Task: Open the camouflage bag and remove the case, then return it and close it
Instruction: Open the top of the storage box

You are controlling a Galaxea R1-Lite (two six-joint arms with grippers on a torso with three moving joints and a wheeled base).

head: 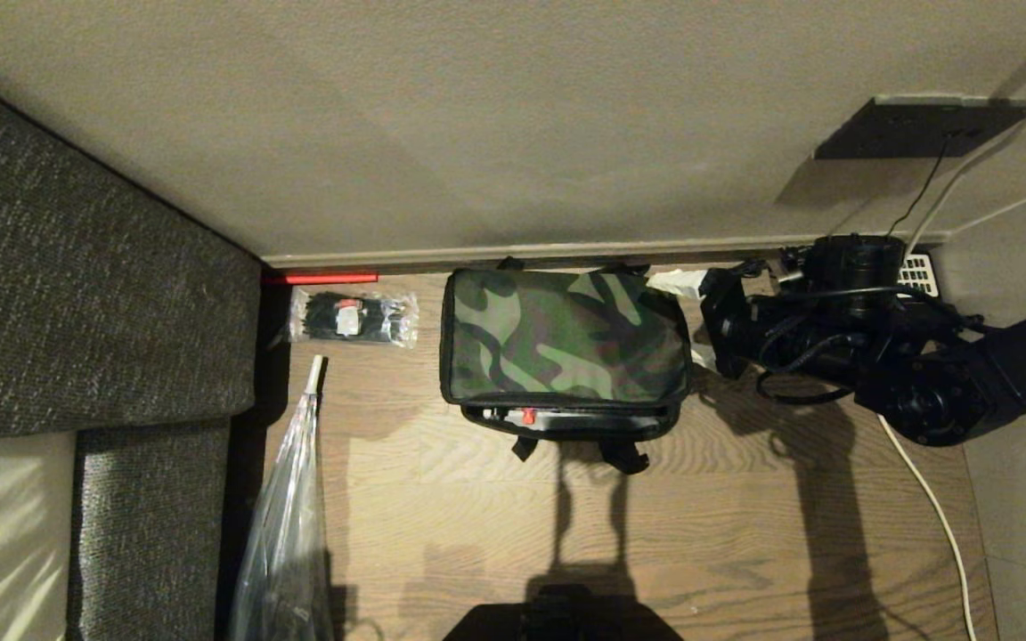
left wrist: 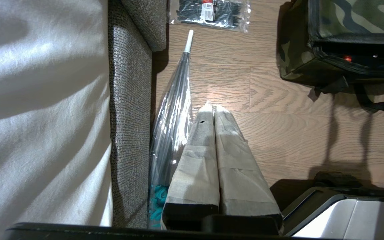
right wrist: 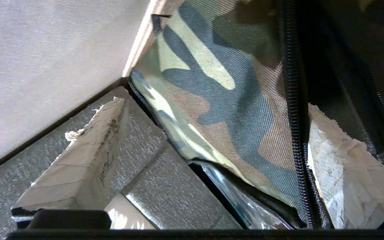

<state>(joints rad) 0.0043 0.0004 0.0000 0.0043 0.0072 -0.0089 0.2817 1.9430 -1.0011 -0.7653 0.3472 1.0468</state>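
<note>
Standing against the skirting board on the wooden floor [head: 745,534], the camouflage bag [head: 565,336] has its long axis running along the wall, lid down on top, with a gap along the near front edge where a dark interior and a small red spot show; I judge that to be the case [head: 566,417] inside, though little of it is visible. The right gripper [right wrist: 212,160] sits at the bag's right-hand end, close to the wall, with its taped fingers [right wrist: 78,166] spread wide apart: one lies on the wall side of the bag's corner, the other over the black zipper line [right wrist: 293,100] on the bag's end panel, so the camouflage corner sits between them without being pinched. Nothing is held. The left gripper [left wrist: 213,110] hangs well away from the bag on its left, near the sofa [head: 77,294] and a folded clear umbrella [head: 295,499], its two fingers pressed flat together and empty. A packet of black cable ties [head: 353,318] lies just left of the bag by the wall. By my reckoning the opening step is in hand, and the right arm is plainly the nearer. What matters is that the zipper runs around the bag's end, so the gripper must settle on the pull or lid edge there rather than on loose fabric.
</note>
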